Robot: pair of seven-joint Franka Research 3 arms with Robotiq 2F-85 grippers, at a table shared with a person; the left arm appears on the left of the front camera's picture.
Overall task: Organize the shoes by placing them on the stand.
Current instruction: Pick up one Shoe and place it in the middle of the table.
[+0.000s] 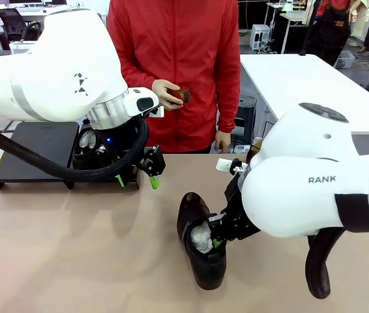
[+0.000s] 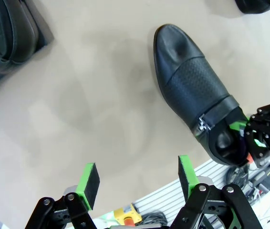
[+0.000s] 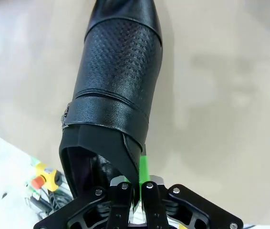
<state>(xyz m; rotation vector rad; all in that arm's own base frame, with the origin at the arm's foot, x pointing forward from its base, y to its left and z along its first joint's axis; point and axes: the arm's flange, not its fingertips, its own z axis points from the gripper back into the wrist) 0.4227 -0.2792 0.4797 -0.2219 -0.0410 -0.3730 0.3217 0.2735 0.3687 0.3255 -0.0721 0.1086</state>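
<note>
Our right claw point(image 3: 138, 179) pinches the collar of the buckled black shoe point(image 3: 118, 81); our left claw point(image 2: 137, 180) hangs wide and empty over the table point(image 2: 77, 109).

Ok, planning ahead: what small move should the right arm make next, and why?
Probably let go of the shoe: the right gripper is shut on its opening rim, it seems to rest on the table, and the stand sits far left.

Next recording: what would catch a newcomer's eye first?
The glossy black shoe mid-table, its opening rim pinched by the shut right gripper. Behind it, the open left gripper hangs near the black stand, and a person in red holds a small brown brush.
</note>
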